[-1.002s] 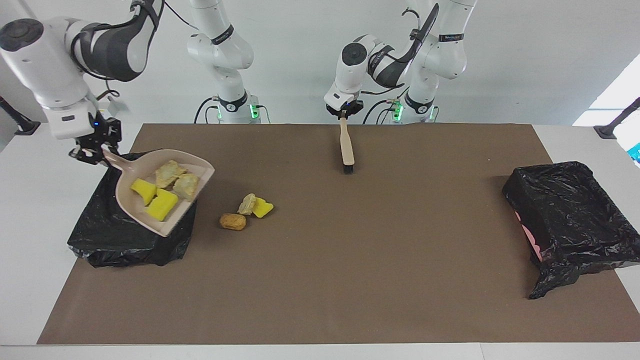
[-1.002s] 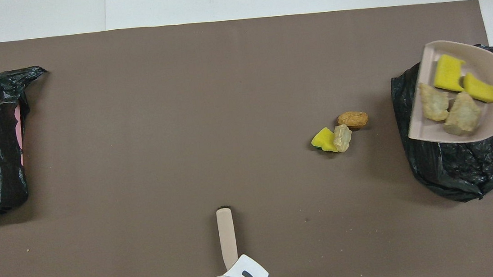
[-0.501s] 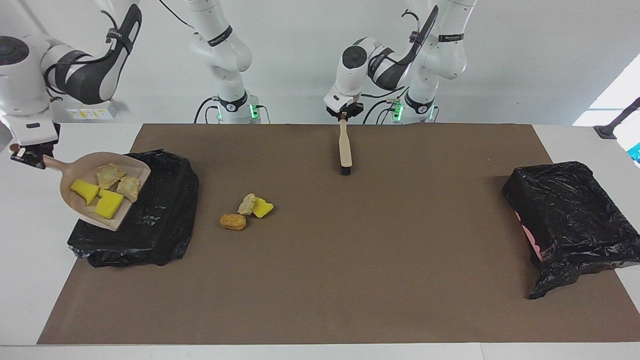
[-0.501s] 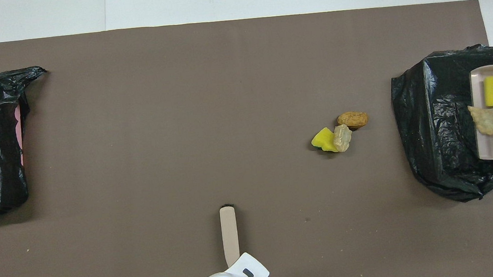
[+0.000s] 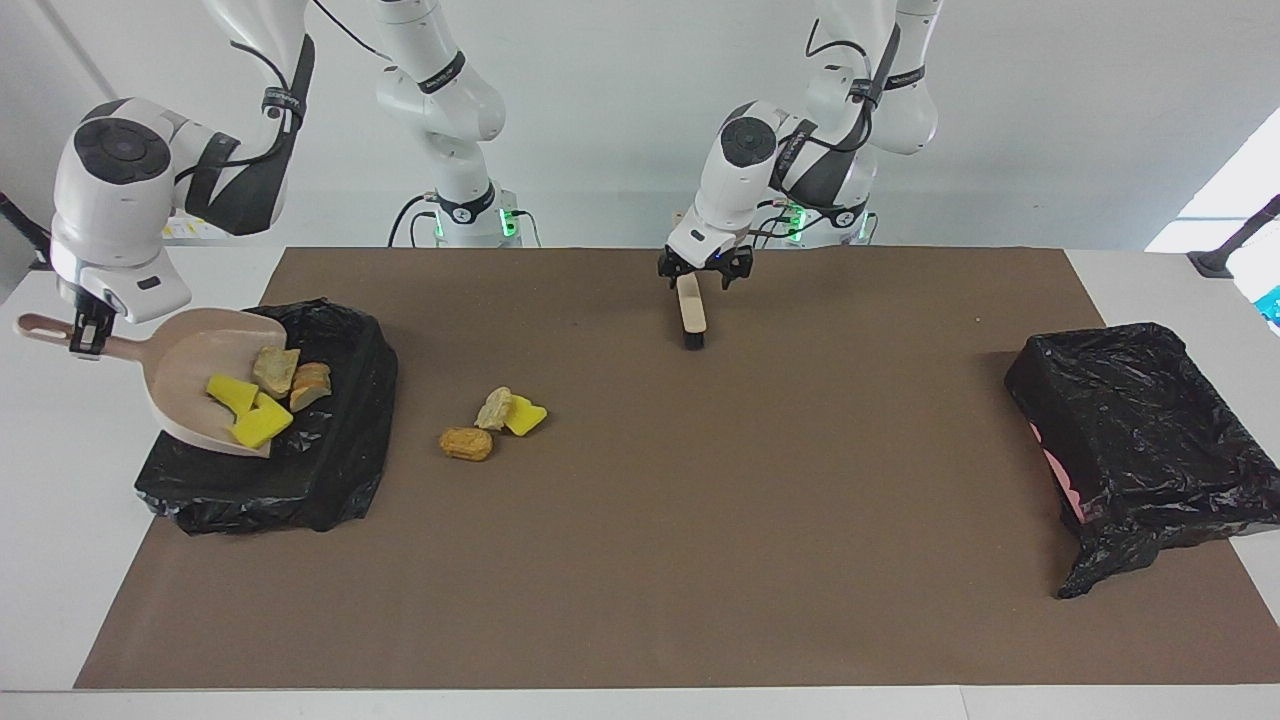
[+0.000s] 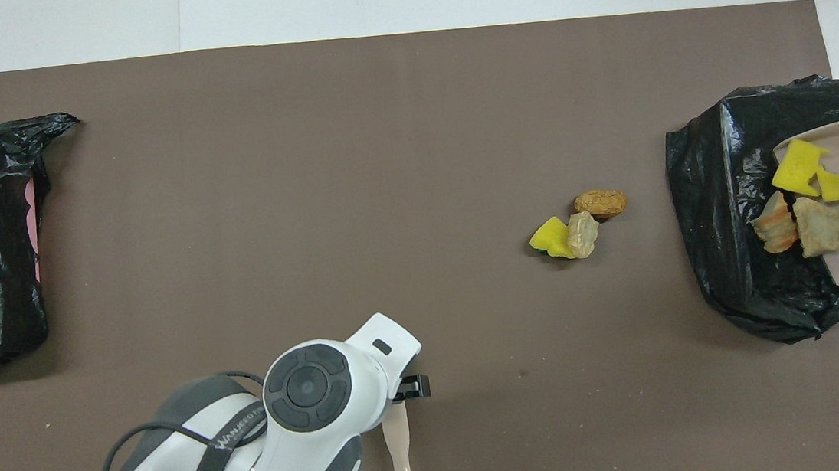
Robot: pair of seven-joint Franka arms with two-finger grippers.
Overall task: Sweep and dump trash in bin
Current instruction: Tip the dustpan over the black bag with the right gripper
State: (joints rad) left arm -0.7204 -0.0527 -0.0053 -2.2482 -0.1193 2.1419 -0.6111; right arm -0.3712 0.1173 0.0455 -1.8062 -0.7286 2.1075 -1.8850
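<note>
The trash (image 5: 258, 393) looks light and squishy to me: yellow foam wedges and pale crumbly lumps (nothing to pinch, just let it slide). Four chunks sit at the lip of the tilted dustpan (image 5: 190, 365) over the black bin (image 5: 330, 440). Three more (image 5: 492, 422) lie on the mat beside the bin. The right gripper (image 5: 85, 335) is clamped on the dustpan's handle. The left gripper (image 5: 703, 272) has its fingers spread over the brush (image 5: 690, 312), holding nothing.

The mat (image 5: 700, 520) was plain dull brown on a white worktop (image 5: 60, 560). Both bin liners (image 5: 300, 470) (image 5: 1150, 430) were glossy black, one showing what seemed a pink edge. The dustpan (image 5: 190, 345) and brush (image 5: 690, 305) were pale beige, the bristles black. The trash (image 5: 495, 425) was bright yellow, pale beige and brown.
</note>
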